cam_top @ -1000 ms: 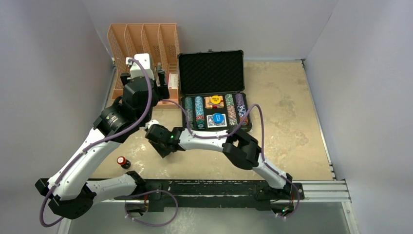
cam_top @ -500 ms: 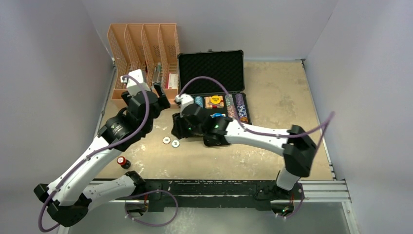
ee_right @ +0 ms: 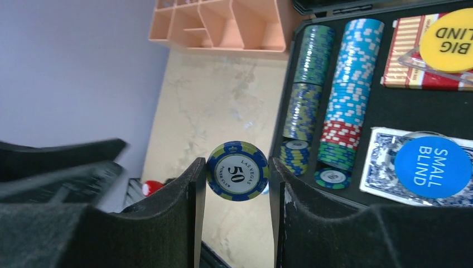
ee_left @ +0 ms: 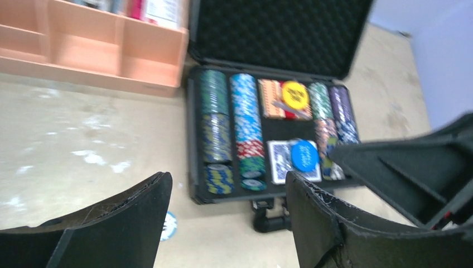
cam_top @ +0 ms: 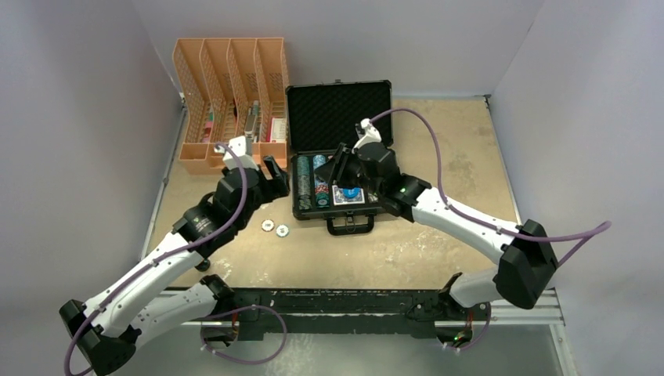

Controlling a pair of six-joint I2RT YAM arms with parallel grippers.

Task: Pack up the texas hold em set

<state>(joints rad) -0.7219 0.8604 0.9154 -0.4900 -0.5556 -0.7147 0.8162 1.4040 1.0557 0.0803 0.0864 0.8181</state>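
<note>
overhead, the orange file organiser (cam_top: 231,94) stands at the far left of the tabletop (cam_top: 462,180). the open black case (cam_top: 338,117) is just beside it on the right, lid upright and handle toward the arms. the left claw (cam_top: 278,178) hangs between organiser and case, near the case's left wall. two small white button discs (cam_top: 268,225) lie side by side on the tabletop below it, apart from the case.

the top view is too small to show how the fingers stand, but the wrist views do. in the left wrist view the left claw (ee_left: 228,223) is spread wide with nothing between its fingers. the case shows through the gap, and one disc peeks out beside the left finger.

the right claw (cam_top: 342,168) reaches over the case's tray. only the right wrist view shows what it carries. there the right claw (ee_right: 237,187) is clamped on a blue-and-green poker chip (ee_right: 237,170) marked "las vegas 50", pinched by its edges with its face to the camera.

that view also reads the tray best. the chip rows (ee_right: 357,61) fill the left slots. to their right, the red deck (ee_right: 404,50) lies under a yellow big blind button (ee_right: 449,39), and the blue deck (ee_right: 382,159) under a blue small blind button (ee_right: 432,166).
</note>
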